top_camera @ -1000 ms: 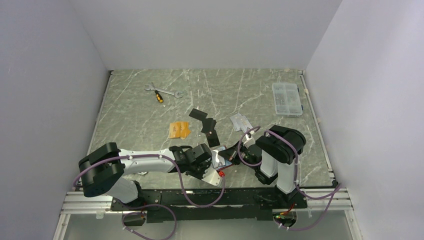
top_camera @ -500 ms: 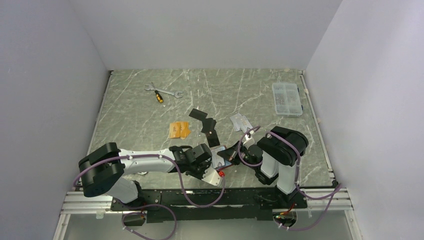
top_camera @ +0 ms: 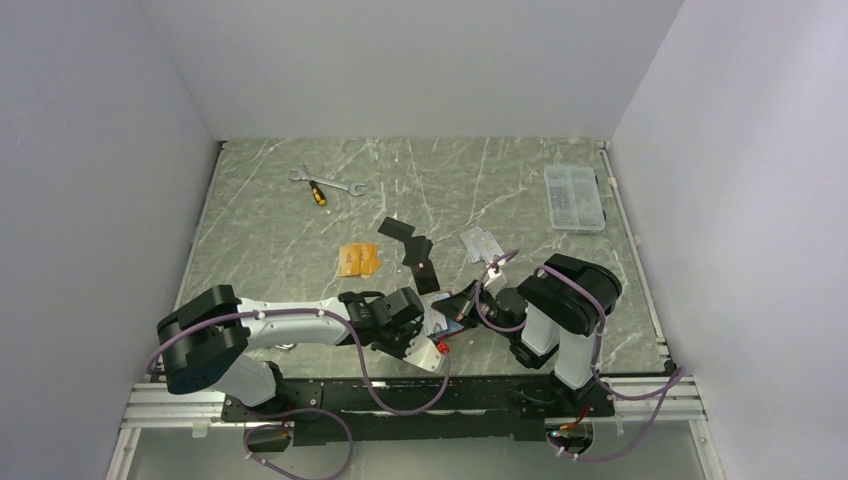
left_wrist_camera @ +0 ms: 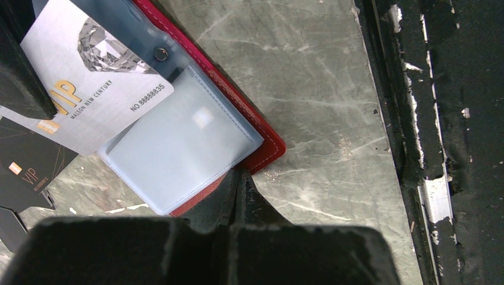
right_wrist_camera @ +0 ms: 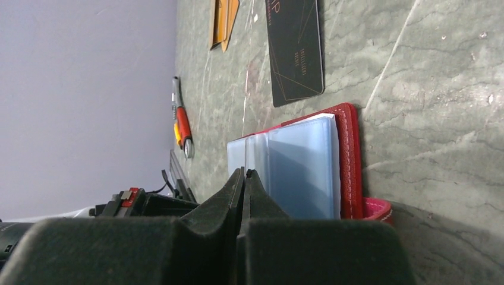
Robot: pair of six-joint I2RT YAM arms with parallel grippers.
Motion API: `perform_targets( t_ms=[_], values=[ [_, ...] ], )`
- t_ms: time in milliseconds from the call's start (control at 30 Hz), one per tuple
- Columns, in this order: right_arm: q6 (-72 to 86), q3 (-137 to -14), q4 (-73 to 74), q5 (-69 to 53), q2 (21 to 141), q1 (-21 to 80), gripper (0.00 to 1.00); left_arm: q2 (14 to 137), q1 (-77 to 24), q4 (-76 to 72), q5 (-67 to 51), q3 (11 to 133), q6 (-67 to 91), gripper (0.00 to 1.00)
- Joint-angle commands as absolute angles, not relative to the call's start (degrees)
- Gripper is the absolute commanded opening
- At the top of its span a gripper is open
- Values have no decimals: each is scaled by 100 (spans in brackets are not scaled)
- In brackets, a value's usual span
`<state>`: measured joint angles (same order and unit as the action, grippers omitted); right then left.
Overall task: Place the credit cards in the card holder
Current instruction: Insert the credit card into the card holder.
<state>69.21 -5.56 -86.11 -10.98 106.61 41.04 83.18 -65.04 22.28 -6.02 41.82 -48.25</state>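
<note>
Both jaws shut: left gripper (left_wrist_camera: 239, 178) tips at holder (left_wrist_camera: 267, 148) edge, right gripper (right_wrist_camera: 244, 173) at its sleeves (right_wrist_camera: 303, 166); silver card (left_wrist_camera: 77, 77) lies diagonal at upper left of left-wrist view, looks nearer right gripper.

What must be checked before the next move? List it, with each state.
1. Holder open, sleeves exposed: ok.
2. Left gripper shut on holder's edge: ok.
3. Silver card fully seated: not ok, only partly under a sleeve.
4. Right gripper shut; gripping the silver card: cannot tell.
5. Black card and orange cards in holder: not ok, lying outside it.
</note>
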Motion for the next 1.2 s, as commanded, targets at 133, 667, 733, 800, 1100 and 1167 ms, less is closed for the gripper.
perform_targets(
  t_ms=[133, 667, 733, 800, 1100, 1167],
  values=[
    [6362, -682, -8838, -881, 10275, 4124, 0, 8192, -6537, 2364, -551, 4263, -4744, 0],
    [6409, -650, -9221, -876, 10782, 4149, 0, 8192, -6535, 2429, -551, 4297, -4744, 0],
    [6398, -622, -9185, -819, 10809, 4149, 0, 8199, -6539, 2457, -549, 4314, -4738, 0],
    [6360, -611, -9198, -786, 10834, 4147, 0, 8185, -6536, 2472, -558, 4324, -4733, 0],
    [6350, -551, -9303, -682, 10824, 4153, 0, 8189, -6534, 2513, -571, 4350, -4734, 0],
    [6348, -540, -9342, -665, 10851, 4145, 0, 8206, -6536, 2522, -562, 4366, -4737, 0]
  ],
)
